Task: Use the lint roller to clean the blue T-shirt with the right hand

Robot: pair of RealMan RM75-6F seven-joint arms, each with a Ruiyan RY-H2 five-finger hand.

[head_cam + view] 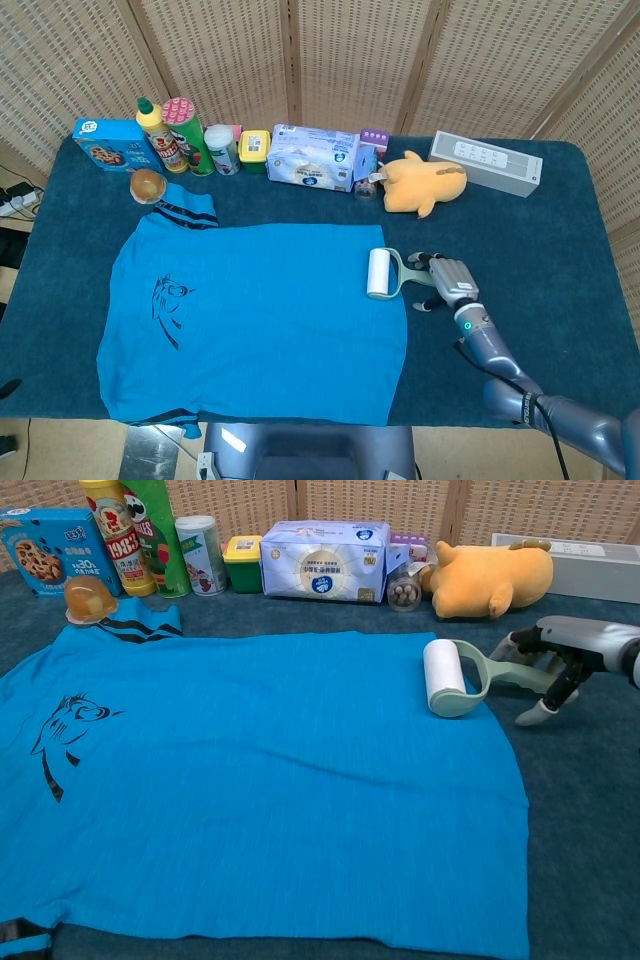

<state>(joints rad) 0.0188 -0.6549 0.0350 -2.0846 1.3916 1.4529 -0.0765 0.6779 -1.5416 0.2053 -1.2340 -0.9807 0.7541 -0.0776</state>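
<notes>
The blue T-shirt [250,315] [260,780] lies flat on the dark blue table, with a cat print on its left part. The lint roller [381,272] [444,676] rests on the shirt's right edge, its white roll on the cloth and its pale green handle [525,678] pointing right. My right hand [448,281] [560,650] hovers over the handle's end, fingers spread around it and not closed. Whether it touches the handle is unclear. My left hand is out of both views.
Along the back edge stand a cookie box [108,141], bottles and a can [180,135], a tissue pack [313,157], a yellow plush toy [425,182] and a white box [487,162]. A round bun-like item [147,185] sits by the shirt's collar.
</notes>
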